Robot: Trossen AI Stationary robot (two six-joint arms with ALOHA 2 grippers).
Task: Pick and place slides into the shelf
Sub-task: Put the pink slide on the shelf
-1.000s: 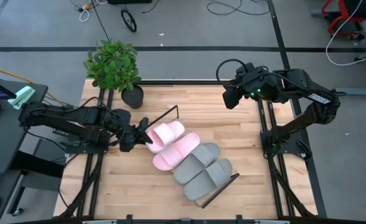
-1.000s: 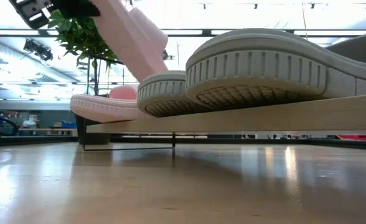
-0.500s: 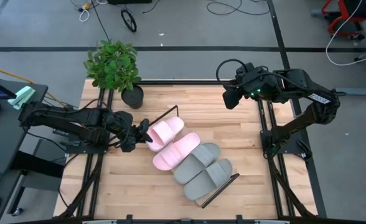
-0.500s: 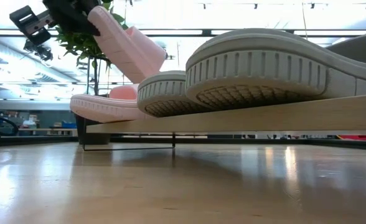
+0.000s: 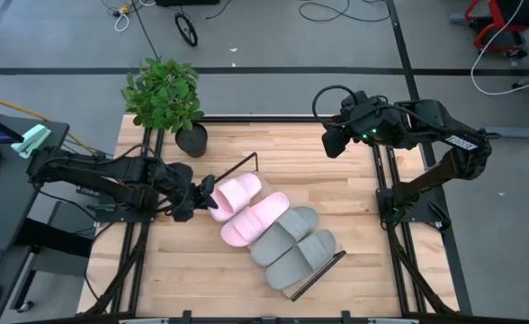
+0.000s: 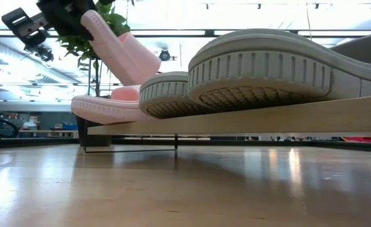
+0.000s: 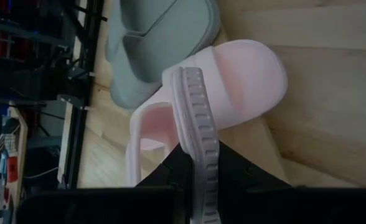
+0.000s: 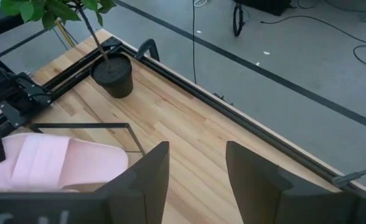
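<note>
My left gripper [image 5: 201, 194] is shut on the heel end of a light pink slide [image 5: 237, 192] over the left end of the shelf [image 6: 267, 116]. That slide is tilted, heel up [image 6: 119, 47], and its toe end is low beside the other slides. The second pink slide [image 5: 255, 219] and two grey slides [image 5: 285, 234] [image 5: 302, 258] lie side by side on the shelf board on their soles. My right gripper [image 5: 332, 142] is open and empty, high over the table's far right part [image 8: 195, 162]. My left gripper pinches the pink slide's heel end between its two fingers, which come at it from the table's left. The ribbed sole edge [image 7: 200, 146] runs out between the fingers [image 7: 233, 171]. The heel is lifted and the slide slants down toward the shelf.
A potted plant [image 5: 170, 99] stands at the table's far left corner, its pot [image 8: 111, 76] close to the shelf's black frame end [image 5: 243, 164]. Bare tabletop [image 5: 336, 184] lies between the shelf and the right arm, and in front of the shelf [image 6: 185, 183].
My left gripper has drawn the pink slide a little toward the table's left edge and lowered it. The slide stays tilted with its heel up and now sits lower over the shelf. The other slides have not moved.
</note>
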